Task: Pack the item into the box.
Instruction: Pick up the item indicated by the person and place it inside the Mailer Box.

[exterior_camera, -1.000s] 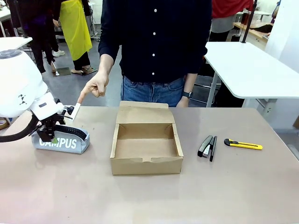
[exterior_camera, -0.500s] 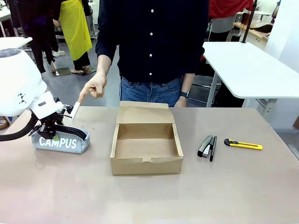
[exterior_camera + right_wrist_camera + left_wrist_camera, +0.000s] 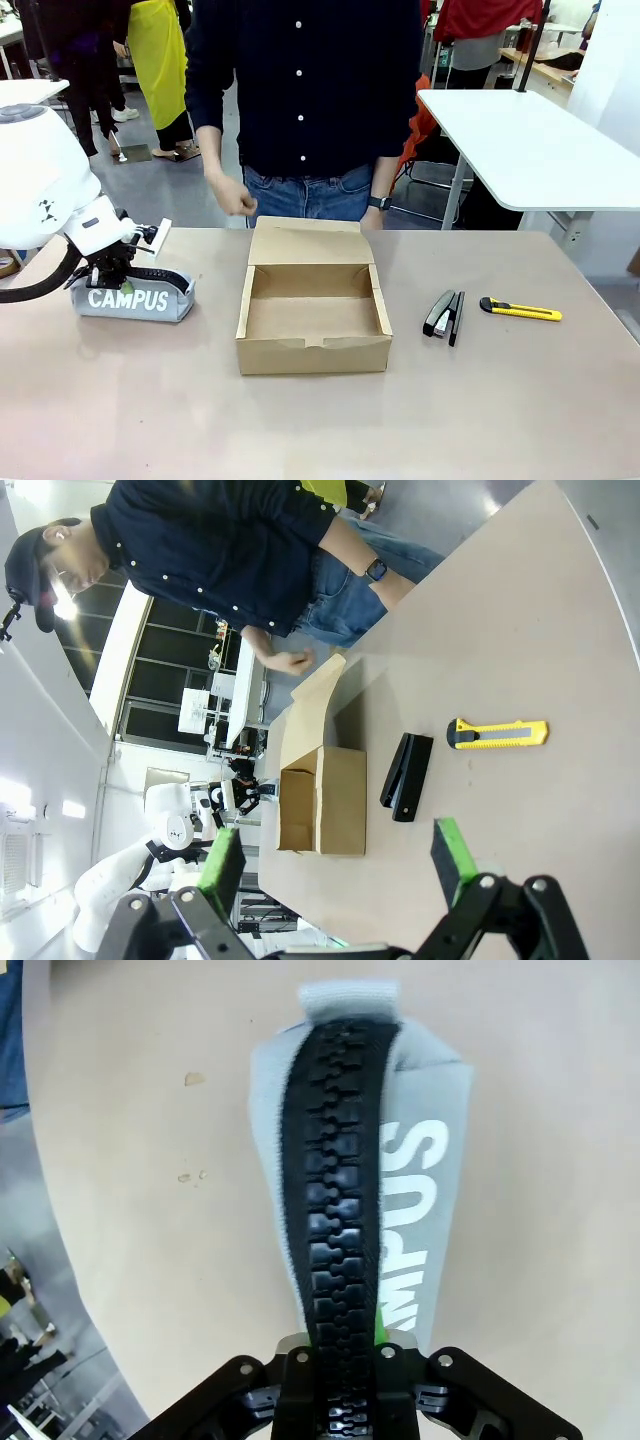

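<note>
The left gripper (image 3: 108, 272) grips the zipper ridge of the pouch (image 3: 135, 298), which we find on the table (image 3: 320, 420) left of the open box (image 3: 313, 310). The person's hand (image 3: 237, 197), pointing a second ago, has withdrawn. The right gripper (image 3: 335, 865) stands spread.

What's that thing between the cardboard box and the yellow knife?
A black stapler lies between the box and the yellow knife, touching neither. The front view shows it plainly.
</note>
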Tool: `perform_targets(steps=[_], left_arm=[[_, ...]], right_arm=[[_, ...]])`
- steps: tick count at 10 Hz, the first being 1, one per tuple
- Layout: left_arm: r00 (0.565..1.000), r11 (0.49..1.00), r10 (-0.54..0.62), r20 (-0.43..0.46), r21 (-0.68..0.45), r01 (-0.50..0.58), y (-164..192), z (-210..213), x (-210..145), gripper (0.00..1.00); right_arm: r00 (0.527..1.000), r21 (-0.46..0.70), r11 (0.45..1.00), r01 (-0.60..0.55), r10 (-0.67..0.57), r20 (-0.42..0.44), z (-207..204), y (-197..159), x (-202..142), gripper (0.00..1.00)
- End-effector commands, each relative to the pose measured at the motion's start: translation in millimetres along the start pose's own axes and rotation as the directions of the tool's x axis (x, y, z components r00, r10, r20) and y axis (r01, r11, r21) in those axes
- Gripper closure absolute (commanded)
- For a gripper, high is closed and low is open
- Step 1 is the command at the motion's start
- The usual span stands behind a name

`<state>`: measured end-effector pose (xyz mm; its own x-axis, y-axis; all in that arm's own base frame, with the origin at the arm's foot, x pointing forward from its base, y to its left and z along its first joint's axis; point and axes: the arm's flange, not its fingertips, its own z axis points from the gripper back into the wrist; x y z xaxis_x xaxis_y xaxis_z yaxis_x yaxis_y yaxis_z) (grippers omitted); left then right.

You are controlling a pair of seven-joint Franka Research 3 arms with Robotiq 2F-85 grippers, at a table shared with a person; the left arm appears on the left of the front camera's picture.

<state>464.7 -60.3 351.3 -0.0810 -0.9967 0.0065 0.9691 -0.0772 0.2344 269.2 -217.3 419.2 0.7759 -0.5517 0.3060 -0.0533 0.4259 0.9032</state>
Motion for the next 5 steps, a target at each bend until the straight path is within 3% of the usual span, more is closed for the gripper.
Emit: perform_targets(steps=[1,4,5], left_arm=[[0.999,1.0,-0.029,0.026,-0.01,0.029,-1.2,3.5,-4.1,1.0],[0.997,0.999,-0.025,0.069,-0.036,0.027,-4.8,9.6,-5.6,1.0],[0.992,0.997,-0.003,0.128,-0.074,0.012,-5.9,20.9,-7.1,1.0]], right_arm=[[0.999,0.022,0.999,-0.028,0.027,0.019,-1.0,-1.8,2.6,0.0],[0.999,0.022,0.999,-0.028,0.027,0.019,-1.0,-1.8,2.6,0.0],[0.999,0.022,0.999,-0.028,0.027,0.019,-1.0,-1.8,2.6,0.0]])
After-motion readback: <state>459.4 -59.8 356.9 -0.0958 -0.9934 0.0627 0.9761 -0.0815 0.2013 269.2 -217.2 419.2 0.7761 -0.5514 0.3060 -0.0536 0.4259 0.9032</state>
